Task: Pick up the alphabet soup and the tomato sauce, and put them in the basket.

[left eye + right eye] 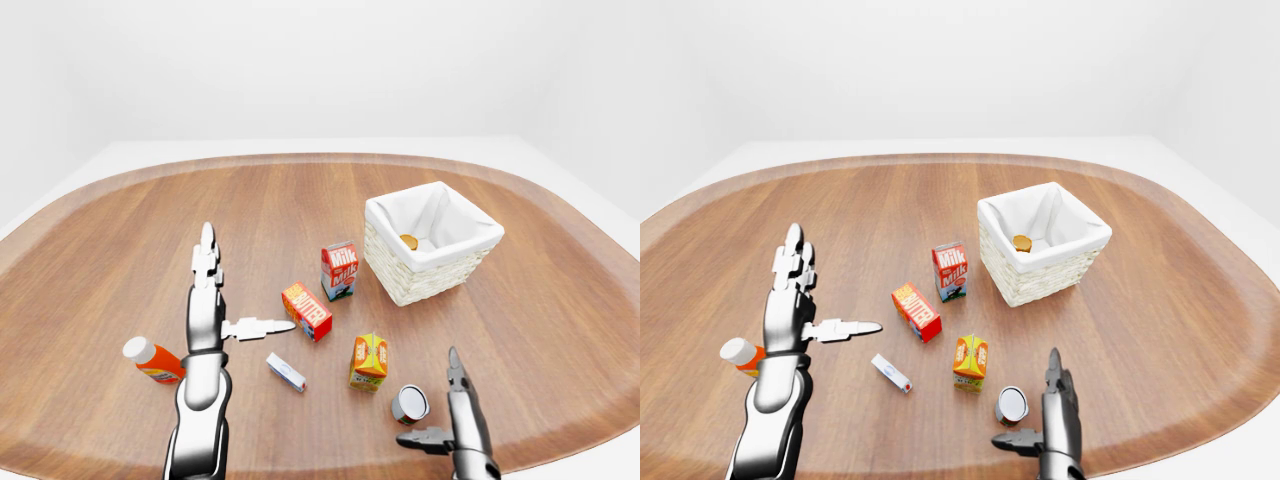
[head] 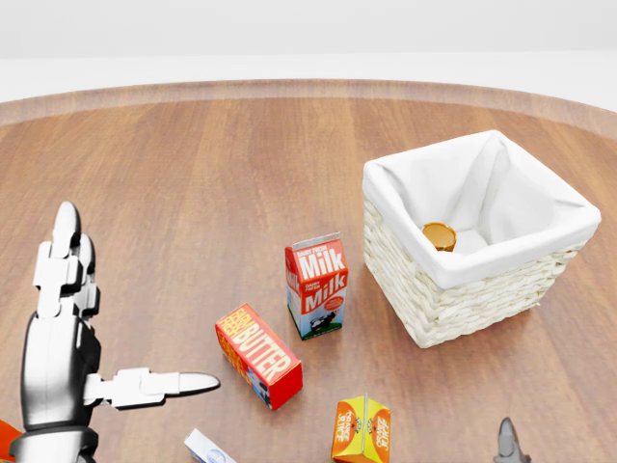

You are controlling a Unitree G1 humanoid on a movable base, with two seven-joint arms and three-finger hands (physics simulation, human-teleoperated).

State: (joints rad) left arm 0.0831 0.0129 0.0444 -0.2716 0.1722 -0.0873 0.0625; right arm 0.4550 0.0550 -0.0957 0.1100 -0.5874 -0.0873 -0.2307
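While one can (image 2: 439,235) already lies inside the basket (image 2: 453,289) at upper right, the other can (image 1: 409,404) waits on the bench (image 1: 120,230) beside the right hand (image 1: 455,420), both hands' fingers (image 1: 262,325) spread and empty.

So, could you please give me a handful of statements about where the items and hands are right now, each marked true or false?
1. The milk carton stands upright to the left of the basket in the left-eye view. True.
2. The basket is empty. False: a small orange-brown object, too small to identify, lies inside.
3. The left hand grips the butter box. False: its fingers are spread open and hold nothing.
4. A can lies on its side near the right hand. True.
5. The right hand holds the can. False: it is open beside it.
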